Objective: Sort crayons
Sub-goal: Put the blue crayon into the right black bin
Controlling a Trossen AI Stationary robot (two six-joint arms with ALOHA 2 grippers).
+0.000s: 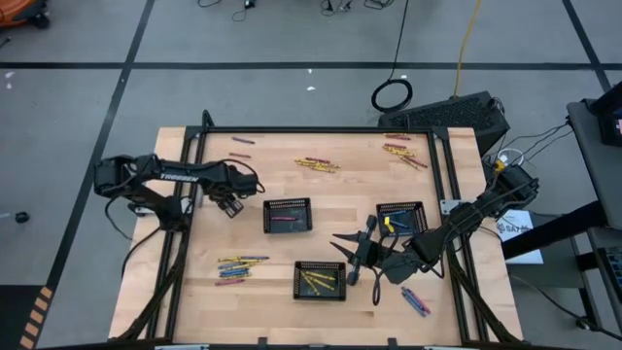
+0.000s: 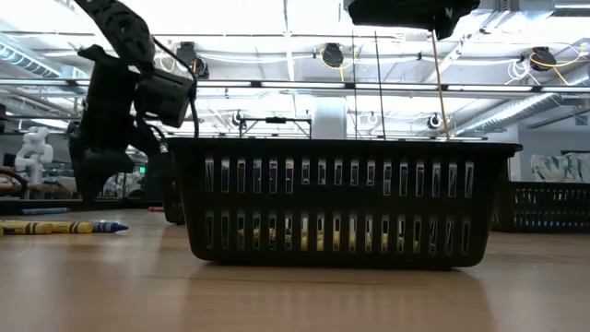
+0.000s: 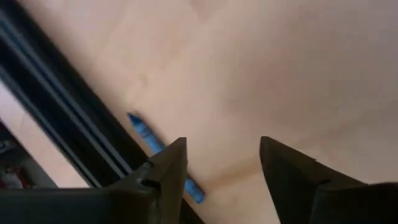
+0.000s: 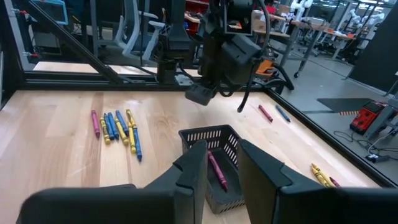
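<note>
Crayons lie in loose groups on the wooden table: yellow and blue ones point(image 1: 241, 264) at the near left, others at the far middle point(image 1: 318, 164), far right point(image 1: 403, 154) and near right point(image 1: 415, 299). My left gripper point(image 1: 230, 204) hangs open at the table's left side, pointing steeply down. In the left wrist view a blue crayon point(image 3: 149, 134) lies flat on the wood beside the black frame rail, next to one finger, untouched. My right gripper point(image 1: 355, 255) is held level above the table, pointing left, open by a narrow gap point(image 4: 222, 165) with nothing in it.
Three black mesh trays stand mid-table: one point(image 1: 288, 215) holding a pink crayon point(image 4: 217, 171), one point(image 1: 401, 218) at the right with yellow and blue ones, and a near one point(image 1: 321, 279) with yellow ones. A black frame point(image 1: 194, 175) runs round the table's sides.
</note>
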